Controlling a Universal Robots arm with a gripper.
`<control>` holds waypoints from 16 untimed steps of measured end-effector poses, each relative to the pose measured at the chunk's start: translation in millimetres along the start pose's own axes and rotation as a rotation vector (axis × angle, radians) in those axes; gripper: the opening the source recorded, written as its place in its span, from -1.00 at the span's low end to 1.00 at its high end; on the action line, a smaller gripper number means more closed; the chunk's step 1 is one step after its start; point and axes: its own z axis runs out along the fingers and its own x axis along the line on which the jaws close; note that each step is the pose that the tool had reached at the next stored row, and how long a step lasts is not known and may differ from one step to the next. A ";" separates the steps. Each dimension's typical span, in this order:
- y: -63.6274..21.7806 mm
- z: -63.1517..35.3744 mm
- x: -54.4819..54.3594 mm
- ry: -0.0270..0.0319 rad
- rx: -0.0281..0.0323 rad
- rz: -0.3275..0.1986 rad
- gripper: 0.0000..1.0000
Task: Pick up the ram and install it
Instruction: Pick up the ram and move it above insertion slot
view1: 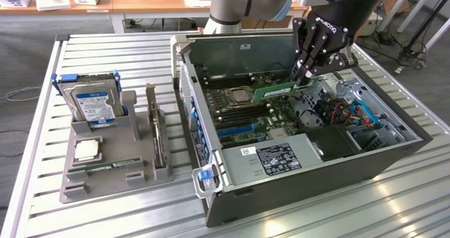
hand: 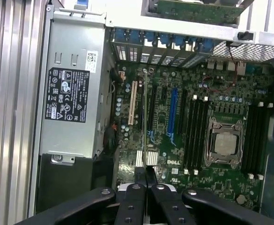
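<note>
Ram [view1: 280, 89]: a thin green stick, pinched at one end by the gripper [view1: 305, 79], whose fingers are closed on it. We list it as held in the air above the motherboard [view1: 262, 121], inside the open computer case [view1: 397, 146], lying roughly level and on its edge. We judge the end grip leaves the long lower edge free to meet a slot.

Position: the ram hangs just beside the fitted processor [view1: 239, 96], on the exterior view's right of it. In the wrist view it shows edge-on as a fine line running away from the fingertips.

Memory slots [hand: 195, 136]: dark parallel channels flanking the processor, all looking empty. The stick hangs apart from them.

Room: the case is open on top, so the arm drops in freely. We note the upright metal panel [view1: 239, 51] behind the gripper and the cables [view1: 355, 114] to the exterior view's right (both near, neither touching). The power supply [view1: 281, 156] sits well apart.

Parts tray [view1: 74, 193]: outside the case on the table [view1: 365, 217], holding a hard drive [view1: 91, 105] and a loose chip [view1: 86, 150].
</note>
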 end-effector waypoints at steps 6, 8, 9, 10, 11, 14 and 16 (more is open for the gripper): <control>-0.1 0.2 0.0 -0.0007 0.0004 0.032 -0.77; -0.1 0.4 0.0 -0.0014 0.0008 0.057 -0.77; -0.1 0.5 0.0 -0.0017 0.0009 0.070 -0.77; -0.1 0.6 -0.1 -0.0020 0.0011 0.084 -0.77; -0.1 0.6 -0.1 -0.0024 0.0013 0.097 -0.77; -0.1 0.8 -0.1 -0.0032 0.0017 0.134 -0.77; -0.1 0.9 -0.1 -0.0036 0.0020 0.150 -0.77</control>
